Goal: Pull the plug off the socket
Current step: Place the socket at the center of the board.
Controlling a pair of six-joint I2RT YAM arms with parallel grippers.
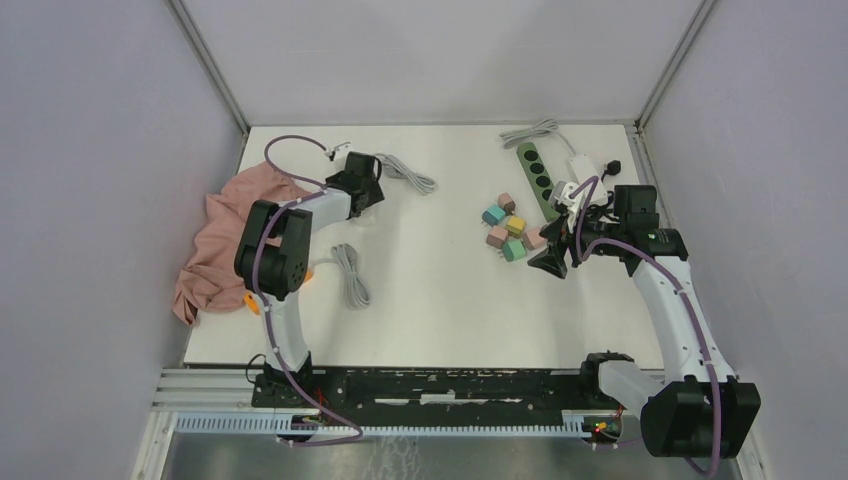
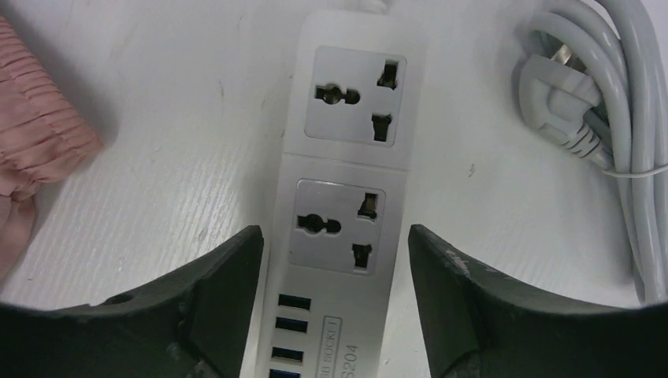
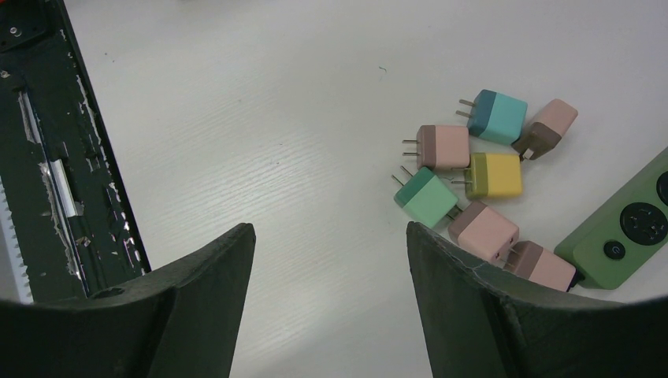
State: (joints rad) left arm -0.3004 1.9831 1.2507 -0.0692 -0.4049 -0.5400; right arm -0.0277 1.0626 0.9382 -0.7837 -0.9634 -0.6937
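A white socket strip (image 2: 350, 161) lies on the table in the left wrist view, with both of its sockets showing and no plug in either. My left gripper (image 2: 335, 230) is open and straddles the strip just above its USB ports. The left finger (image 2: 213, 291) is close against the strip's edge, and the right one stands a little apart. Several small coloured plugs (image 3: 495, 175) lie loose in a cluster at the right of the right wrist view. My right gripper (image 3: 329, 227) hangs open over bare table beside them, holding nothing.
The strip's grey cord and plug (image 2: 555, 98) lie coiled to its right. A pink cloth (image 1: 225, 240) is bunched at the table's left edge. A green power strip (image 1: 537, 178) lies at the back right. Another grey cable (image 1: 350, 272) rests near the left arm.
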